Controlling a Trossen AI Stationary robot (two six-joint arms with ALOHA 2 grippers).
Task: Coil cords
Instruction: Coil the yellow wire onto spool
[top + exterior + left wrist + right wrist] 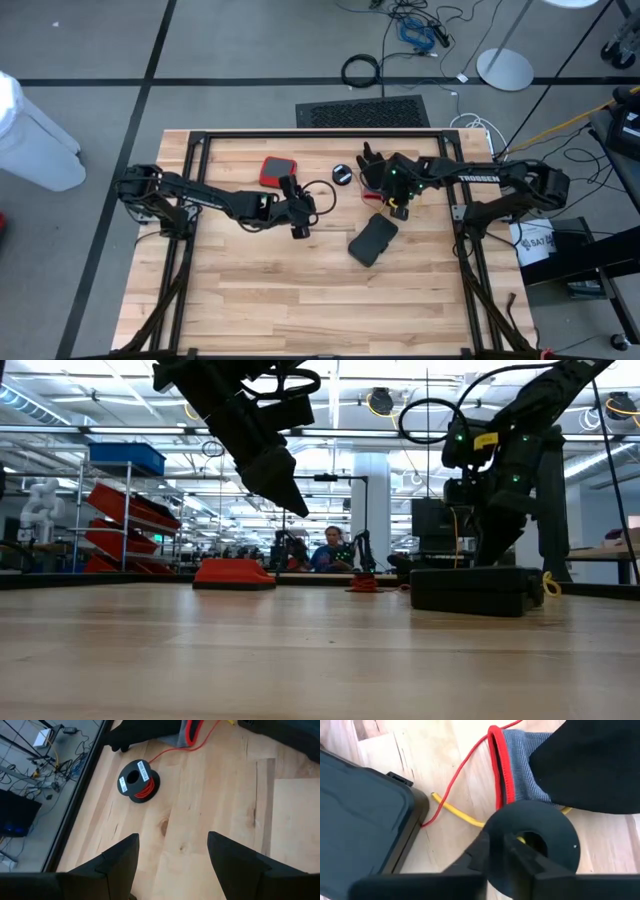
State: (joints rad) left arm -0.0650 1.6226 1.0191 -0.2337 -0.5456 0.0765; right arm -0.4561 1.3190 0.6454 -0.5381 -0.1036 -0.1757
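Observation:
A black reel wound with red-orange cord [138, 780] lies on the table near the far edge; it also shows in the high view [343, 173]. Its red cord [455, 775] runs past a grey and black glove [555, 760] with a red cuff. My left gripper [172, 840] hovers open and empty above the table on the near side of that reel, and shows in the high view [300, 218]. My right gripper [507, 842] is shut on a second black reel [545, 827], from which a yellow cord [455, 810] runs out over the wood. My right gripper pinches the round black flange [492, 827] of the yellow cord's reel between its two fingers, beside the centre hole. The fingers come from above, pointing down. The gripper hides the rest of the reel, and I cannot tell whether it is clear of the table.
A black hard case [372, 240] lies just to the near side of my right gripper, and the red cord ends against its edge [422, 824]. A red case [277, 172] lies at the far side, left of the red reel. The near half of the table is bare wood.

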